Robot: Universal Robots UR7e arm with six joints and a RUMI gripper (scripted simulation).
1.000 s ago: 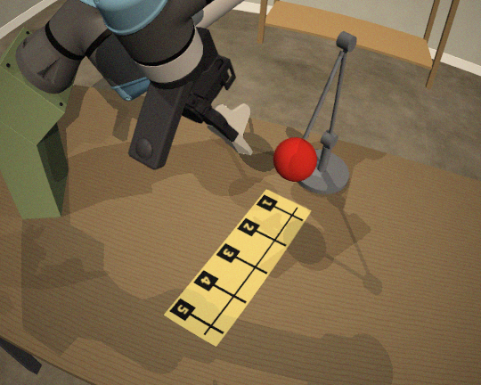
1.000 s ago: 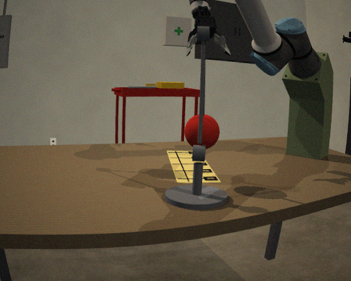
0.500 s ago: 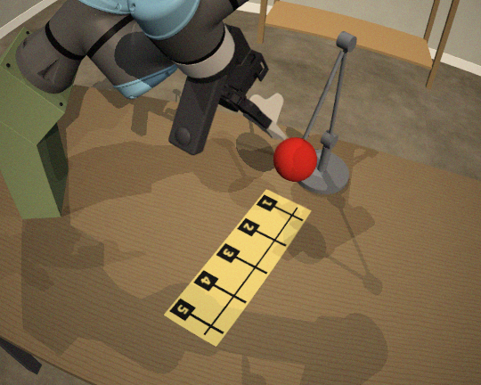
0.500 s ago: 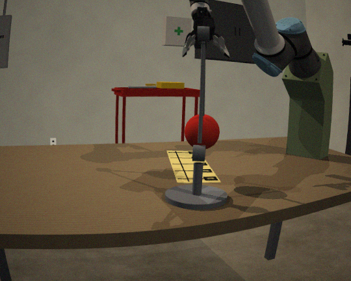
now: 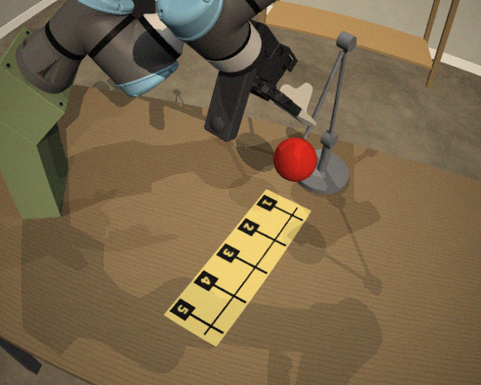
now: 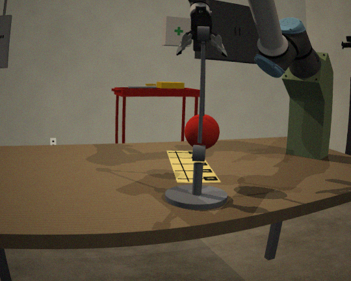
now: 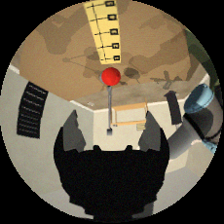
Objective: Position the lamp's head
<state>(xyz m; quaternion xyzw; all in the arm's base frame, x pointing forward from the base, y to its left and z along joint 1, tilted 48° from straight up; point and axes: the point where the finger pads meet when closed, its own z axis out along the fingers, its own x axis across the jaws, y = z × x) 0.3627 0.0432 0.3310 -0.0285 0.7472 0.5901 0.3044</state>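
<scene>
The lamp has a round grey base, two thin grey arms folded up to a high elbow joint, and a red ball head. The head hangs above the bench close to the base, short of mark 1. The yellow strip carries the long line with marks 1 to 5, running away from the lamp. My gripper is open and empty. It is high up, just beside the lamp's arm above the head.
The green robot pedestal stands at the bench's edge. The wooden bench curves off at the front. A red side table and a wooden shelf stand beyond the bench.
</scene>
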